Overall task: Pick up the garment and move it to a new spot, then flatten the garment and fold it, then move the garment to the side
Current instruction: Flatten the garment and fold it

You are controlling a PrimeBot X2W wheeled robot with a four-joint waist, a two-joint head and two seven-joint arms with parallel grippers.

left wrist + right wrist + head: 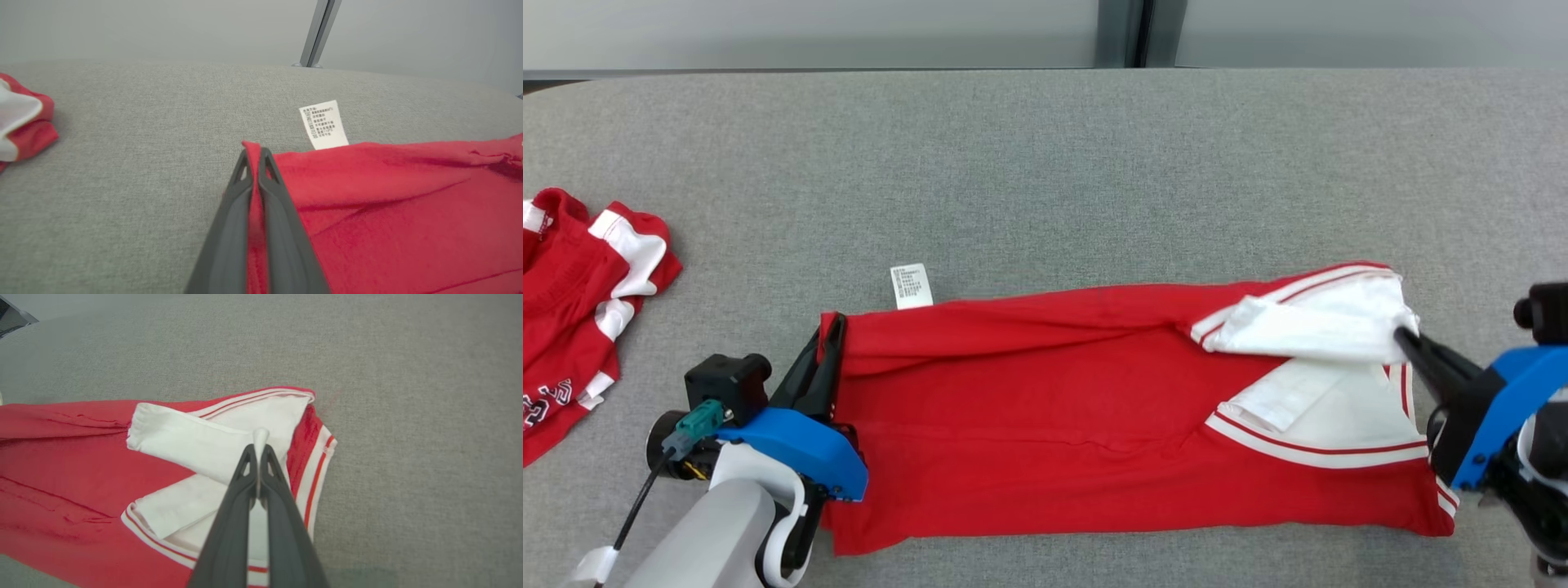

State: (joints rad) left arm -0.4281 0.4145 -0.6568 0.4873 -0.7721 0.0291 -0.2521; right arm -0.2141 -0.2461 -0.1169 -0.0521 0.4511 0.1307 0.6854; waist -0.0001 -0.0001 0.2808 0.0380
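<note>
The garment [1054, 408] is a red shirt with white sleeves and striped trim, lying folded lengthwise across the near part of the grey surface. A white care label [911, 287] sticks out at its far left edge. My left gripper [832, 327] is shut on the garment's left hem corner; red cloth shows pinched between its fingers [239, 192]. My right gripper [1403, 335] is shut on the white sleeve cloth [196, 441] at the garment's right end, with a white fold poking out past the fingertips [260, 437].
A second red and white garment [580, 294] lies crumpled at the left edge of the grey padded table [1045, 163]. A pale wall with a vertical metal post [318, 32] stands behind the table's far edge.
</note>
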